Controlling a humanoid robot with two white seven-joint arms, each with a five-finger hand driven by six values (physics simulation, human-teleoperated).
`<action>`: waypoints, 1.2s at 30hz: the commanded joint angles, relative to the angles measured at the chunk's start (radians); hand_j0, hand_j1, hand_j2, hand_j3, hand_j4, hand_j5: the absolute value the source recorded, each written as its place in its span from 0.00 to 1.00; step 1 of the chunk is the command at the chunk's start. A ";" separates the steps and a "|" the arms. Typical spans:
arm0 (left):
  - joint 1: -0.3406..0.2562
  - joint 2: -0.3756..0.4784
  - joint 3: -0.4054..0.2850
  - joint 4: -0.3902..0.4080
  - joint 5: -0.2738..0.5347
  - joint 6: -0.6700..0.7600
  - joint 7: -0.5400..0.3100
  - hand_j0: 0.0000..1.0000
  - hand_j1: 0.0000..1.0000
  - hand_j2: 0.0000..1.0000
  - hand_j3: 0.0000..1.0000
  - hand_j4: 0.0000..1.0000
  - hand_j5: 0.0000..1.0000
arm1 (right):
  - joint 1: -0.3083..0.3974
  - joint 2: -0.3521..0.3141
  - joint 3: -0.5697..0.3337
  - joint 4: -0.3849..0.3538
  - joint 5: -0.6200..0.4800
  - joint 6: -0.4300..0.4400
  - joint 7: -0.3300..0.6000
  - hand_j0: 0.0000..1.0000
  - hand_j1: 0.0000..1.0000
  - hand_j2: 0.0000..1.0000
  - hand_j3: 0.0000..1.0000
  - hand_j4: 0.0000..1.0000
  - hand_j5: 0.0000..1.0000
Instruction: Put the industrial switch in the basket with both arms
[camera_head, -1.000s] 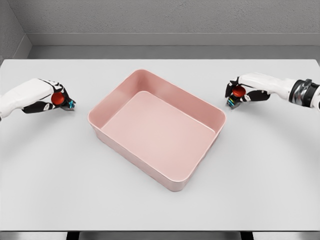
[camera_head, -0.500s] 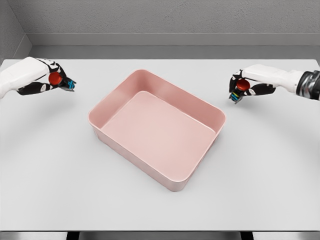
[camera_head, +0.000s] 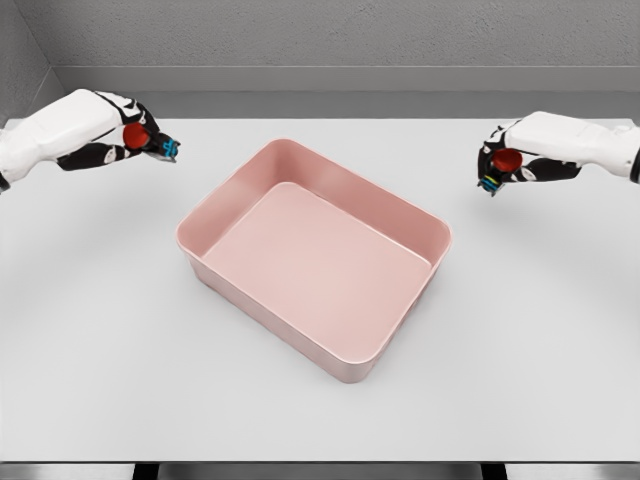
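Observation:
A pink rectangular basket (camera_head: 404, 206) sits in the middle of the white table, turned at an angle, with nothing inside. My left hand (camera_head: 128, 136) is raised above the table at the far left, fingers curled around an industrial switch (camera_head: 140, 137) with a red round button and a blue-tipped dark body. My right hand (camera_head: 508, 160) hovers at the far right, shut on a second industrial switch (camera_head: 501, 163) with the same red button. Both hands are apart from the basket, one on each side of it.
The table (camera_head: 120, 330) ends at a grey wall along the back and at its front edge near the bottom of the view. Nothing else stands on it.
Both hands have lifted their switches off the table and risen. The left hand has also moved right, towards the basket; the right hand has drifted slightly right.

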 joint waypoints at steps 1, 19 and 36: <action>-0.002 -0.015 0.000 -0.028 0.007 0.001 0.001 0.46 0.46 0.46 0.46 0.46 0.46 | 0.000 -0.025 0.000 -0.046 -0.009 0.000 0.000 0.42 0.42 0.42 0.42 0.42 0.42; -0.002 -0.119 -0.058 -0.206 -0.003 0.001 -0.002 0.47 0.47 0.47 0.47 0.47 0.47 | 0.014 -0.097 0.000 -0.288 -0.010 0.000 0.002 0.42 0.42 0.42 0.42 0.42 0.42; -0.018 -0.163 -0.094 -0.320 -0.003 0.001 -0.007 1.00 1.00 1.00 1.00 1.00 1.00 | 0.015 -0.094 0.000 -0.415 -0.010 0.000 0.031 0.42 0.42 0.42 0.42 0.42 0.42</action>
